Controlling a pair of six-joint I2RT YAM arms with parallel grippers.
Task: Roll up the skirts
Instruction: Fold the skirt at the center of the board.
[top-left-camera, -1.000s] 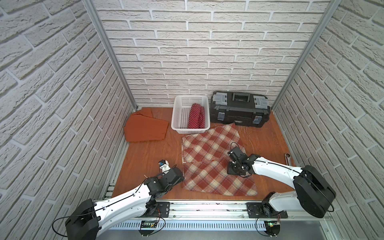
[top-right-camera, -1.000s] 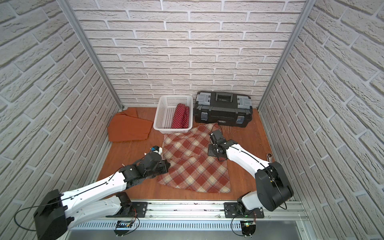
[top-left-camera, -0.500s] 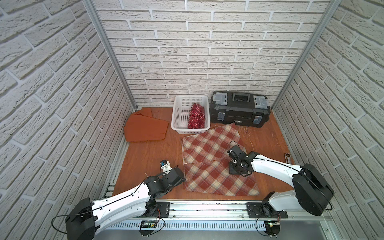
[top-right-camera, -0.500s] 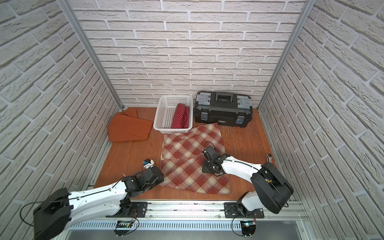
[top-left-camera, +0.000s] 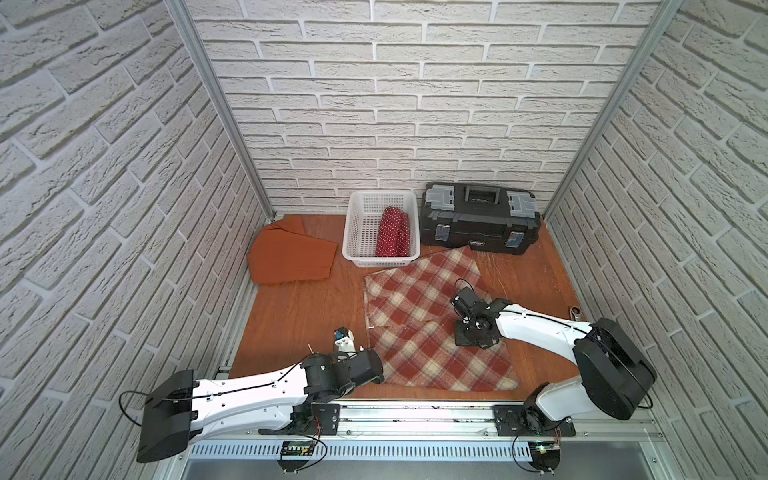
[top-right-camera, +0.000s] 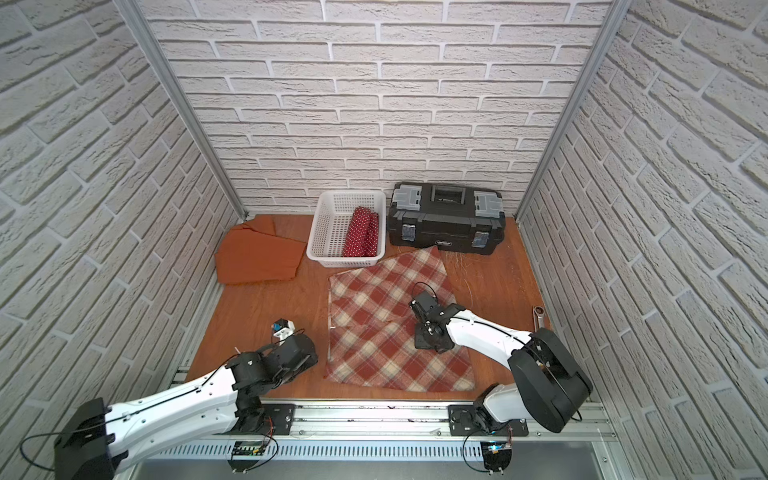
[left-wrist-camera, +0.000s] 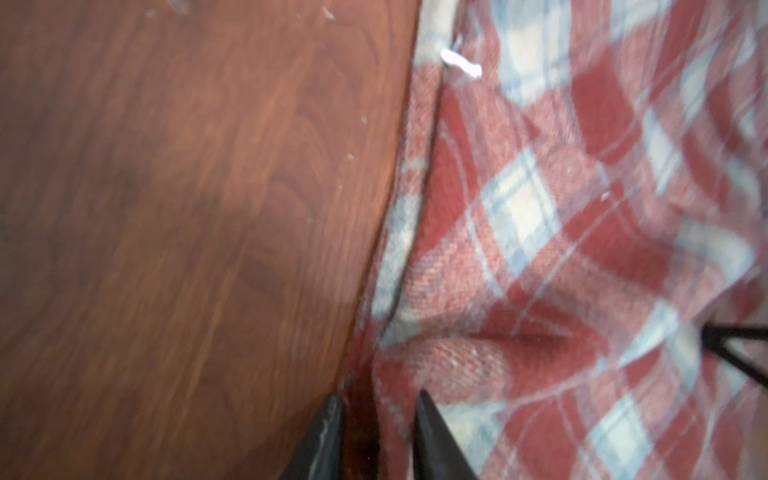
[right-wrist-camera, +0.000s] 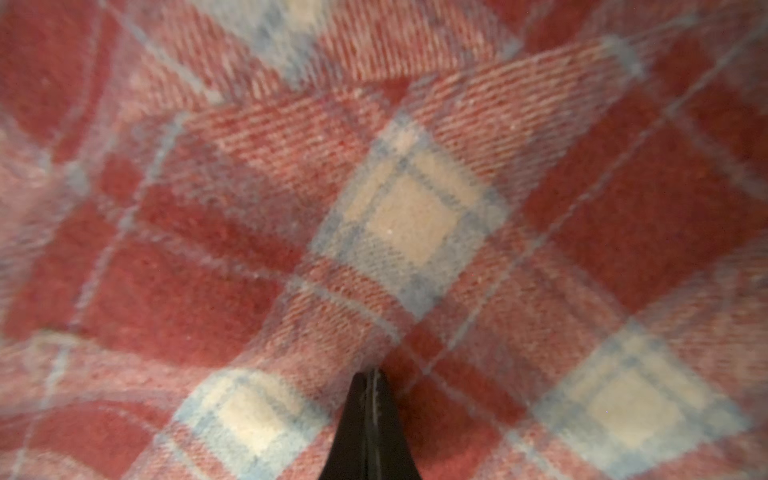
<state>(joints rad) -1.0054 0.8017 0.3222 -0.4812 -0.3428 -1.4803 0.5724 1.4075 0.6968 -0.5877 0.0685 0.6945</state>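
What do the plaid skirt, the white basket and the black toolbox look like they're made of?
Plaid skirt: looks like thick woven wool or flannel, matte and fuzzy; diagonal weave ribs show up close. Basket: probably moulded white plastic, smooth, with mesh walls. Toolbox: likely hard black plastic, matte, with grey lid panels.

Robot lab test cell, staged, not a lived-in room. Faux white-brick panels (top-left-camera: 374, 104) box in three sides, joined by bare aluminium posts (top-left-camera: 220, 104). Wood-look tabletop (left-wrist-camera: 166, 208) lies right beside the jaws of the left gripper (left-wrist-camera: 378, 397). Behind the jaws, left arm (top-left-camera: 249, 390) and right arm (top-left-camera: 540, 332) are bolted to an aluminium rail (top-left-camera: 415, 415), with exposed circuit boards (top-left-camera: 297, 449) and loose cables (top-left-camera: 124, 407). Well ahead of the jaws, props sit by the back panel: white mesh basket (top-left-camera: 361, 232), black toolbox (top-left-camera: 478, 220).
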